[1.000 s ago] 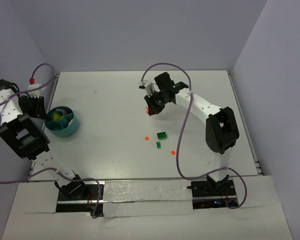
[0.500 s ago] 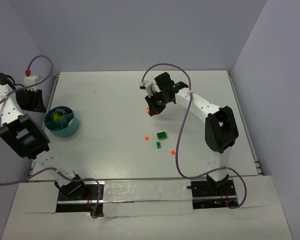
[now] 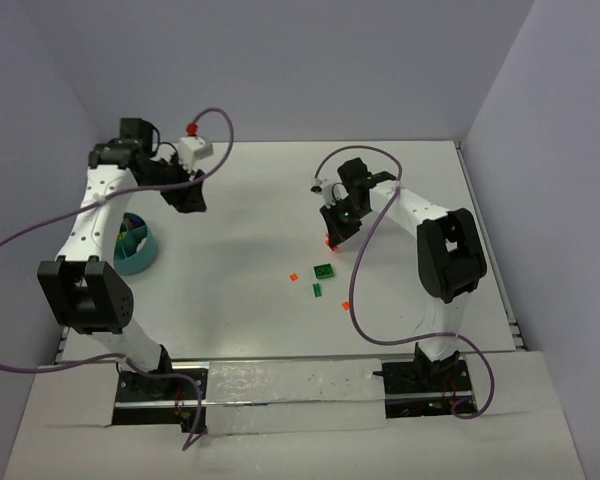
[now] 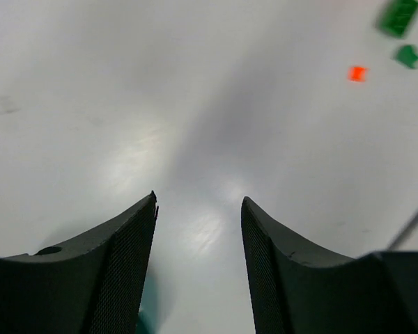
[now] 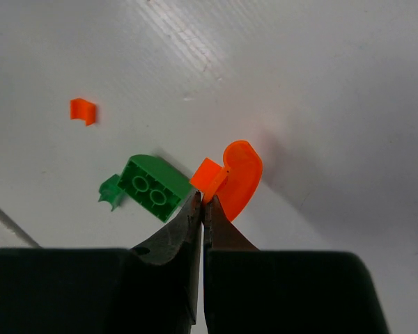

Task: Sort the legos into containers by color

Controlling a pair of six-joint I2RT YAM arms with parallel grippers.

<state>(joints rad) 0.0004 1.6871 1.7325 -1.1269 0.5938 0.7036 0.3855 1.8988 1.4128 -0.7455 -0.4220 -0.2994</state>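
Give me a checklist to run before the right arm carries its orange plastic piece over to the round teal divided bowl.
1. Right gripper shut on the rounded orange plastic piece: ok.
2. Piece lifted clear of the white table: cannot tell.
3. Left gripper jaws apart, nothing between them: ok.
4. Round teal divided bowl unobstructed: not ok; the left arm crosses over its left side in the top view.
5. Compartment meant for orange visible: cannot tell.
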